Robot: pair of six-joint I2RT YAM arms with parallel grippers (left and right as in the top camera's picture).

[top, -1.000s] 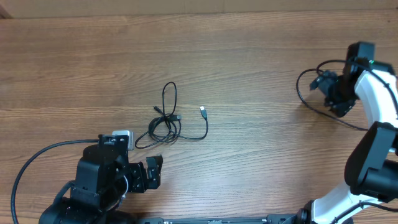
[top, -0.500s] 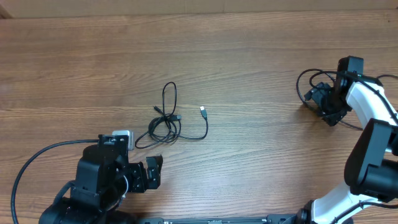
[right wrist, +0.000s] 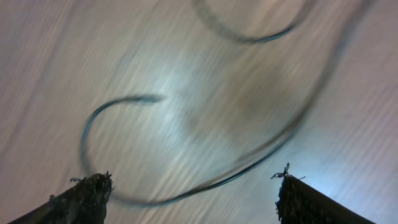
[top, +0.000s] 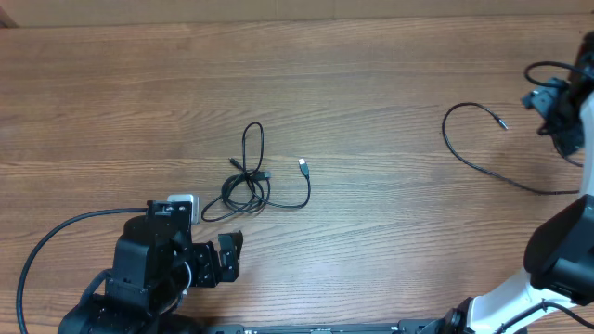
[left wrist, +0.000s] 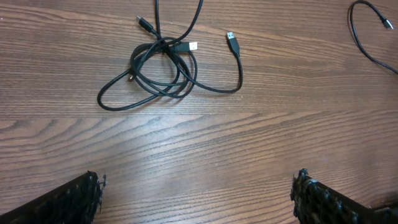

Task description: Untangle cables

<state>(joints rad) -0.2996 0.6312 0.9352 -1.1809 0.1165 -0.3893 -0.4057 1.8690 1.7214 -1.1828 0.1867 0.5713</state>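
The table (top: 371, 74) is bare wood across most of the overhead view. Its far edge runs along the top of the frame, well clear of both cables. A wide open stretch of wood separates the two cable groups, and there is more free room beyond them toward the far edge.

My left gripper (top: 225, 258) is held high at the near side with its fingers spread wide and nothing between them. The tangle (top: 251, 176) lies ahead of it, near but not touching. In the left wrist view it sits in the upper left, above the open gap between the fingers. It is a knot of overlapping loops, with one long loop reaching toward the far edge and a free end curling out to a plug (top: 303, 167) on its right side.

My right gripper (top: 560, 116) is at the right border of the overhead frame, partly cut off. Its wrist view is badly blurred, but the two fingers stand apart and I see nothing held between them. The loose cable (top: 445, 132) lies flat in an open curve to the left of that gripper. Its plug end points toward the gripper without reaching it, and its tail sweeps off toward the right border.
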